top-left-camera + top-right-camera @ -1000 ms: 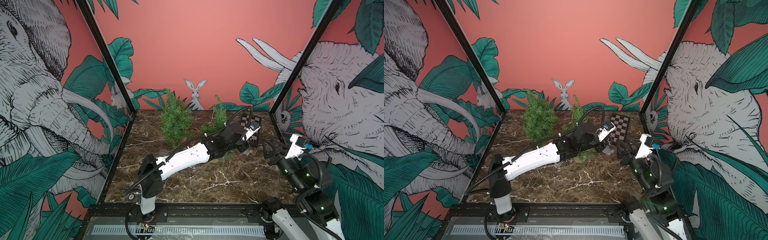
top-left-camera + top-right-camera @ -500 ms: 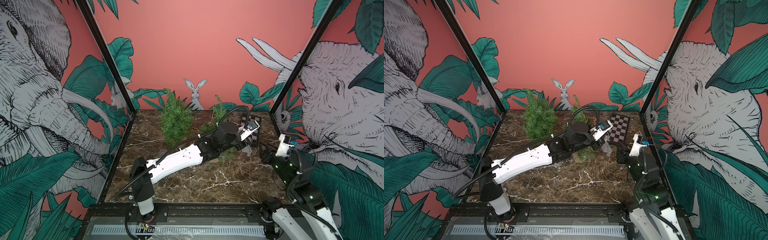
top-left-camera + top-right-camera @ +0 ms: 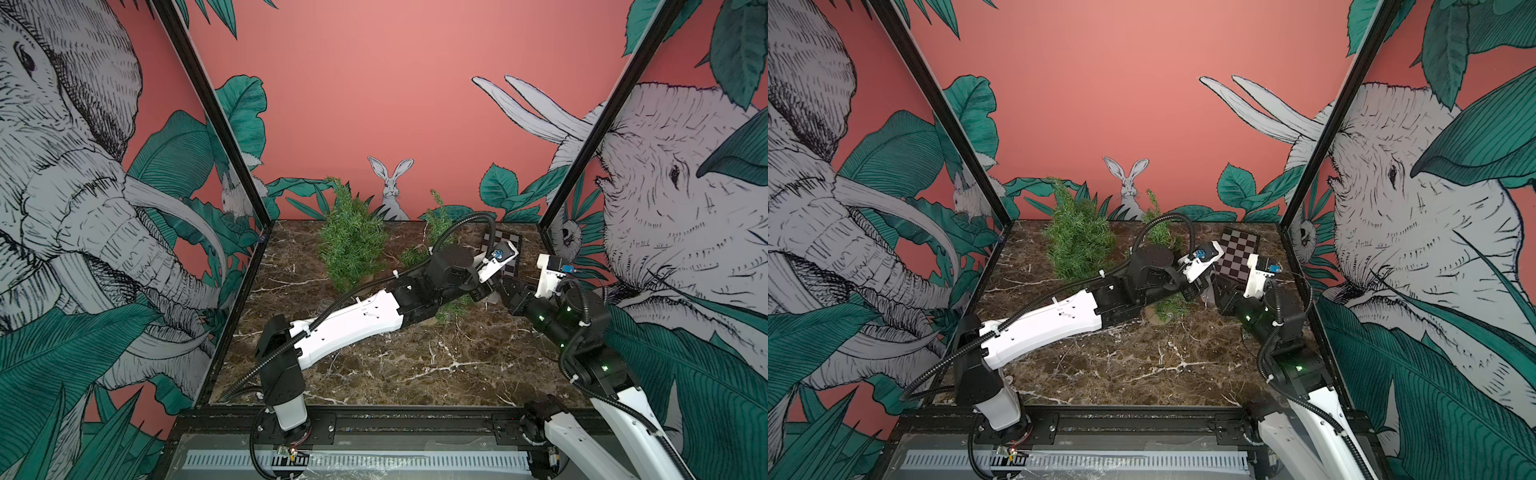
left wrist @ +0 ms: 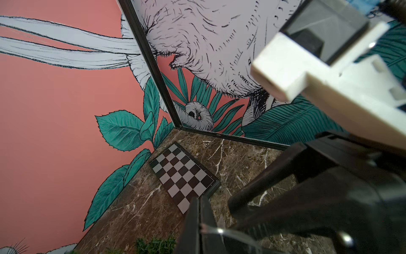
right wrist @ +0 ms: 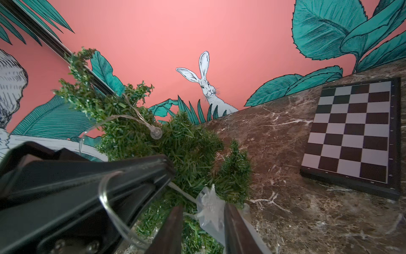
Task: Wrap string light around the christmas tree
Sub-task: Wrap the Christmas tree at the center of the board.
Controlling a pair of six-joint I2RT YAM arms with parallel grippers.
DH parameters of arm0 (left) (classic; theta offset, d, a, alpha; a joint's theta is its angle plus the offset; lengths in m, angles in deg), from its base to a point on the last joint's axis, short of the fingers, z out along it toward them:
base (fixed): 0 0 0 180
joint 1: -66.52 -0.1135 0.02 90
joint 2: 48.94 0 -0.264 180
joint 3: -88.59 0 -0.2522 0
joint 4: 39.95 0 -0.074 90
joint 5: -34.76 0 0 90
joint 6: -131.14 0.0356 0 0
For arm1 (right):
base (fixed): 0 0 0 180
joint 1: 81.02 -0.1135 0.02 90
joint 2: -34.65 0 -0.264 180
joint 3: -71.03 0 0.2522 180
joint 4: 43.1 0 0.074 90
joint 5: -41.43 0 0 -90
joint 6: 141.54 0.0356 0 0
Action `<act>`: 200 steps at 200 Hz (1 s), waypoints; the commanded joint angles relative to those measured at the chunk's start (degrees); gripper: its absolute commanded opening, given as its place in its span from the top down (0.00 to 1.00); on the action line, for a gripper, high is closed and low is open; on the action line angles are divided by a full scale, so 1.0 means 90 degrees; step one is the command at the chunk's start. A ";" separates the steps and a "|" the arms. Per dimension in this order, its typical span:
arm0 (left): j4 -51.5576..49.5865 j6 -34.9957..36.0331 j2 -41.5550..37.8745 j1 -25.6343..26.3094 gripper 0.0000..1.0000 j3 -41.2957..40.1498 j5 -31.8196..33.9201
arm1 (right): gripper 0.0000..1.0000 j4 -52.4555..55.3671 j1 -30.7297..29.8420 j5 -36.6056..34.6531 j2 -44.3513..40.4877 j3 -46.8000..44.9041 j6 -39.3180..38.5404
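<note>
Handover of the string (image 5: 114,211) beside the small tree (image 3: 436,232), right of centre in both top views. The left gripper (image 4: 198,211) is clenched on the thin wire, presumably to keep tension on the turns already lying over the branches, where one bulb (image 5: 156,133) rests. The right gripper (image 5: 203,211), low in its wrist view, has its jaws apart on either side of a star-shaped light (image 5: 211,206), not yet pinching it; likely a regrasp. A larger tree (image 3: 353,241) stands left, bare; a chessboard (image 3: 1237,253) lies behind.
</note>
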 commanded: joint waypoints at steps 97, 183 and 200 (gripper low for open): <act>0.0276 -0.0100 -0.0518 0.0040 1.00 -0.0139 -0.0015 | 0.93 -0.0800 0.0019 0.0314 0.0218 -0.0102 0.0509; 0.0168 -0.0066 -0.0323 0.0044 1.00 0.0062 0.0305 | 1.00 -0.0303 0.0020 0.0192 -0.0298 -0.0109 0.0394; 0.0183 -0.0074 -0.0271 0.0041 1.00 0.0102 0.0384 | 1.00 -0.0142 0.0019 0.0169 -0.0491 -0.0208 0.0400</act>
